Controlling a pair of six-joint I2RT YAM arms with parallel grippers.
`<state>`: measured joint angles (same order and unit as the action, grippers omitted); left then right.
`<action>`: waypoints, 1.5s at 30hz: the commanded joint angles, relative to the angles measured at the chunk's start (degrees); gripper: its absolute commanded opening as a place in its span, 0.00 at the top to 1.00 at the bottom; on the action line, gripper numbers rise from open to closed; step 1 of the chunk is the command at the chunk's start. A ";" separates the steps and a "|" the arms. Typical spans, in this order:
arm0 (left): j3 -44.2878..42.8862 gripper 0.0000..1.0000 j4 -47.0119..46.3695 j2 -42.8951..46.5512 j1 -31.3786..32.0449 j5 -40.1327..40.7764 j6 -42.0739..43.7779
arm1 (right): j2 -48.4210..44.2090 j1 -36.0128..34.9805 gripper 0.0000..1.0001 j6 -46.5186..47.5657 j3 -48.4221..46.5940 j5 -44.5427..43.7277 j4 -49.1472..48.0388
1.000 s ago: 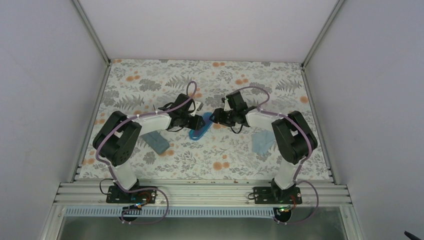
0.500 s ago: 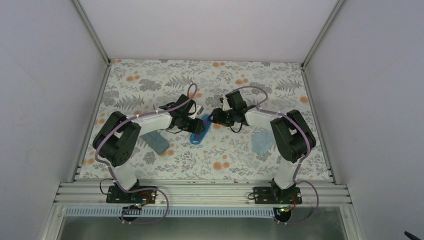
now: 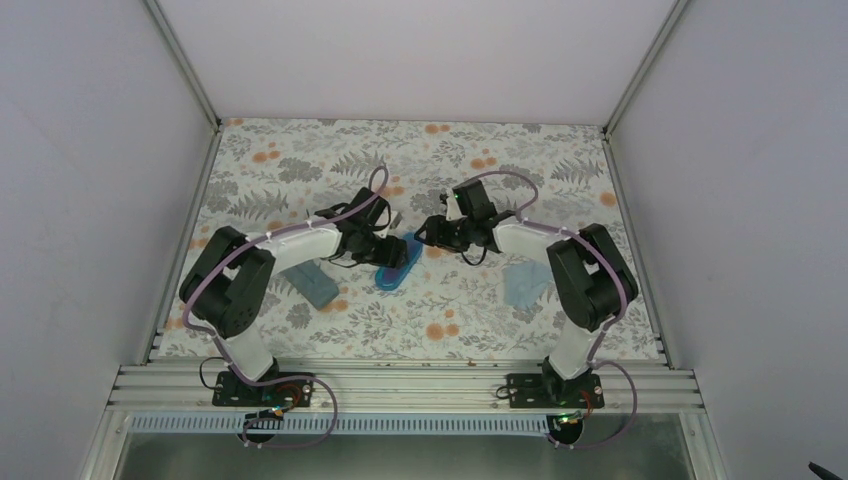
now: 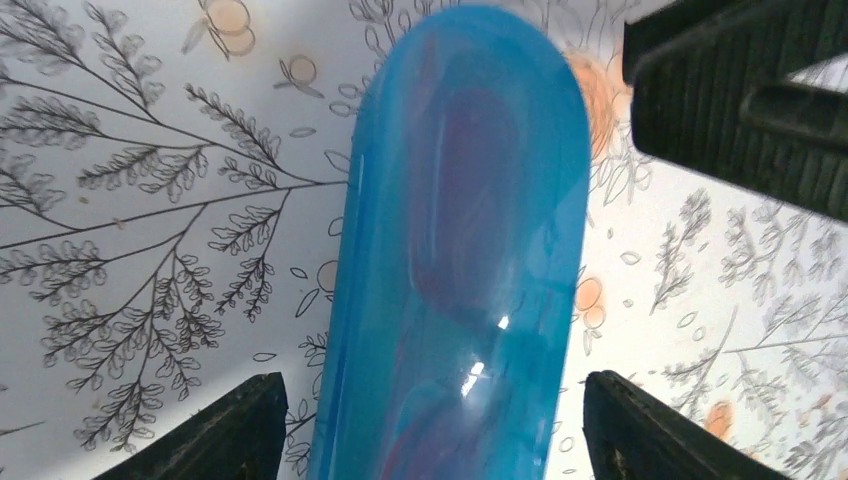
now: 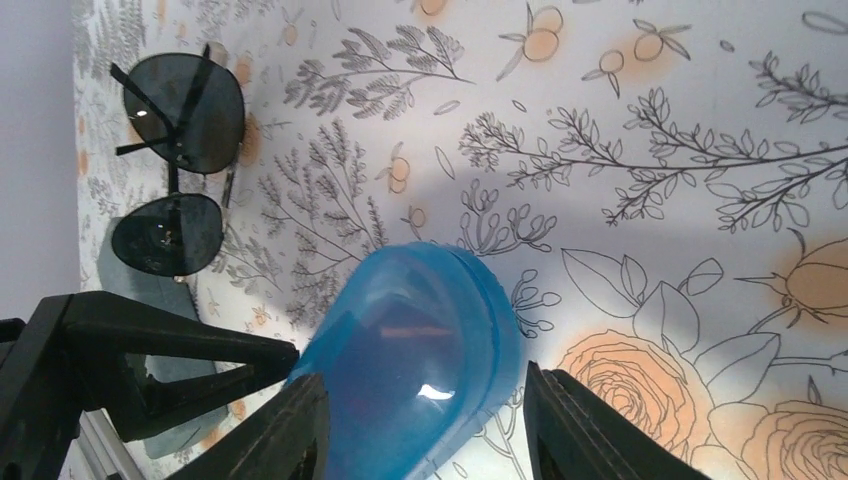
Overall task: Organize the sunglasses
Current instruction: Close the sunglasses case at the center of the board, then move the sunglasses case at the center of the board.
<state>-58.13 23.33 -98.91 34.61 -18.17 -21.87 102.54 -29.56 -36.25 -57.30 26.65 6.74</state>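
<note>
A translucent blue case (image 3: 394, 264) lies closed on the floral table between both grippers. A reddish shape (image 4: 470, 190) shows through its lid. My left gripper (image 4: 435, 430) straddles one end, open, with a gap between each finger and the case. My right gripper (image 5: 425, 430) straddles the other end (image 5: 420, 360); its left finger overlaps the case edge, and table shows between the case and its right finger (image 5: 590, 430). The black-framed sunglasses (image 5: 175, 165) lie folded on the table beyond the case, seen in the right wrist view.
A grey case (image 3: 315, 286) lies left of the blue one. A light blue cloth (image 3: 525, 284) lies beside the right arm. White walls enclose the table on three sides. The other gripper's finger (image 4: 740, 100) shows at the left wrist view's top right.
The left gripper's jaws have spread wider and let go of the blue case, which now lies flat. The right gripper has barely moved.
</note>
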 commanded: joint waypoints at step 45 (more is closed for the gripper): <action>6.27 0.49 9.09 5.22 18.52 27.63 -16.90 | -24.79 5.30 0.43 -5.92 18.65 -12.45 -1.29</action>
<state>-51.62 33.47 -94.24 52.95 6.57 -36.71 78.78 -24.64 -41.63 -39.44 15.14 6.04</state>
